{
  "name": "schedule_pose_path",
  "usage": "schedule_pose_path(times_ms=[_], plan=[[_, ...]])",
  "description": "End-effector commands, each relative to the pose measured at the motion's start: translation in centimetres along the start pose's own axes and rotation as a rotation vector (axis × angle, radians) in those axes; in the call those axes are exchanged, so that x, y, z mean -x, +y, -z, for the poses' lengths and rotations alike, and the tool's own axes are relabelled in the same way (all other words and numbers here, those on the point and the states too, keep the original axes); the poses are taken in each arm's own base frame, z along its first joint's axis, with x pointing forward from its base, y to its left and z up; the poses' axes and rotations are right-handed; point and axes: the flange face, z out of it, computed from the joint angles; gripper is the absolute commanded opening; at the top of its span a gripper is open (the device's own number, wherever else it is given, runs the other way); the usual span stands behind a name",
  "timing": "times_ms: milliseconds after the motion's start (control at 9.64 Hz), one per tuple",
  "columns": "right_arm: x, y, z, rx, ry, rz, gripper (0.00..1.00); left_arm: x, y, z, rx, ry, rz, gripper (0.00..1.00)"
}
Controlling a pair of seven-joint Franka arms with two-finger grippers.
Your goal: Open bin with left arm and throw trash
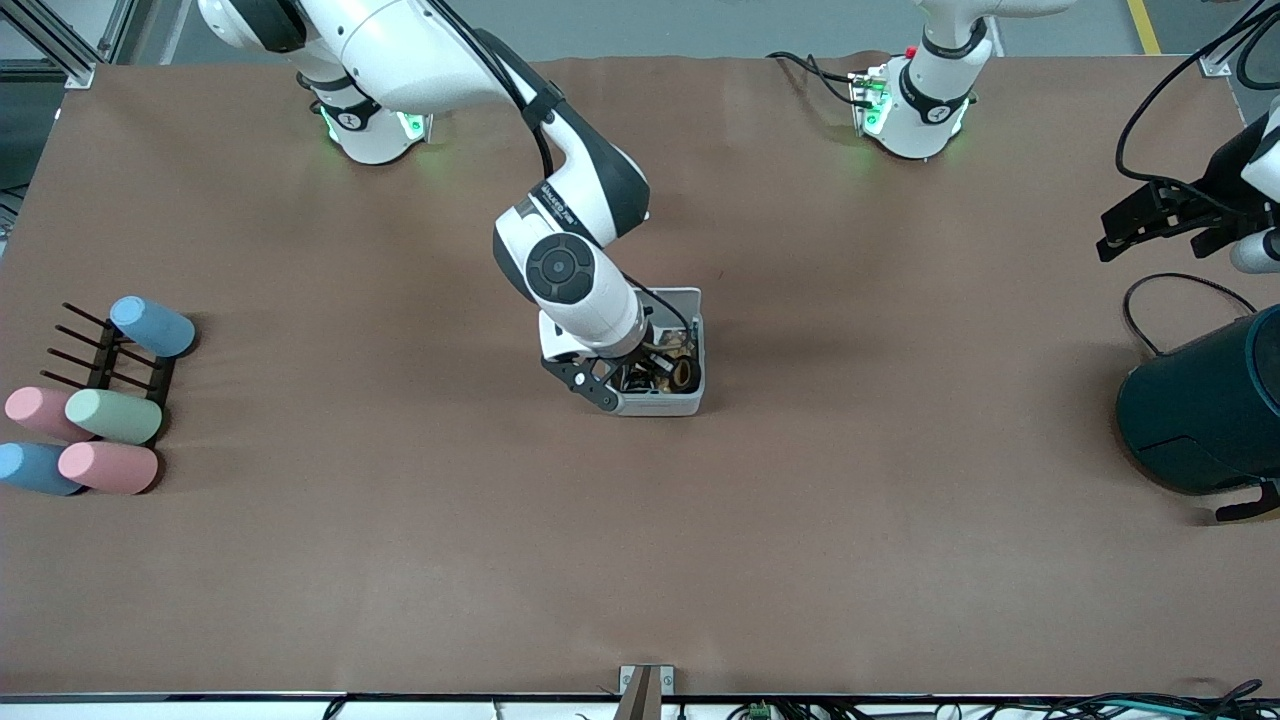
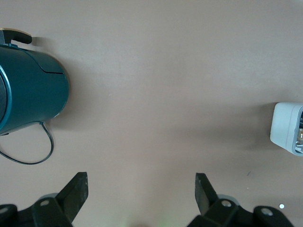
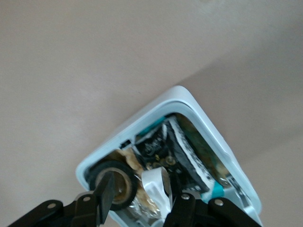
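White box sits mid-table, open, top facing up. Inside: tape roll [image 3: 113,182] at one corner, black wrapper [image 3: 163,146] across the middle, a white piece [image 3: 156,187] standing betw. roll and wrapper, plus crumpled foil-like scraps under them; can't tell what else lies deeper.

Right gripper [image 1: 640,375] is over the box's open top, fingers pointing down into it. In the right wrist view the jaws stand partly apart, one finger [image 3: 106,191] in front of the tape roll, the other beside the white piece, which shows in the gap betw. them. Can't tell if either finger touches it; nothing visibly clamped.

Left gripper [image 2: 141,189] hangs over bare table at the left arm's end, well apart from the box, jaws spread wide w/ nothing betw. them; that arm waits. Just below it in the front view, the bin, a dark teal canister [image 1: 1200,405], stands upright w/ a thin black cable looped next to it.

At the right arm's end: a black rack [image 1: 110,362] w/ five pastel cups set upside down on its pegs – two blue, two pink, one green.
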Motion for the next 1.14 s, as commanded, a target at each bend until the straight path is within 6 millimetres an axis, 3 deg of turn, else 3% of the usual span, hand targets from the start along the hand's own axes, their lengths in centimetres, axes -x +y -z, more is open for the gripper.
schedule_pose_path(times_ms=[0,415,519,726,933,1037], plan=[[-0.3,-0.6,0.5,-0.028,0.007,-0.01,0.56,-0.3,0.1,0.5,0.01,0.009,0.014,1.0],[-4.2,1.2,3.7,0.045,-0.002,-0.044,0.57,-0.3,0.2,0.5,0.01,0.009,0.013,1.0],[-5.5,1.8,5.8,0.053,0.006,-0.058,0.57,-0.3,0.2,0.5,0.012,0.009,0.013,1.0],[-8.4,4.8,14.5,0.091,-0.01,-0.11,0.57,-0.3,0.2,0.5,0.01,0.009,0.013,1.0],[-13.0,11.4,25.1,0.14,-0.052,-0.015,0.58,-0.3,0.1,0.6,0.009,0.011,0.013,1.0],[-14.3,14.7,29.3,0.151,-0.073,0.06,0.58,-0.3,0.0,0.6,0.009,0.011,0.013,1.0]])
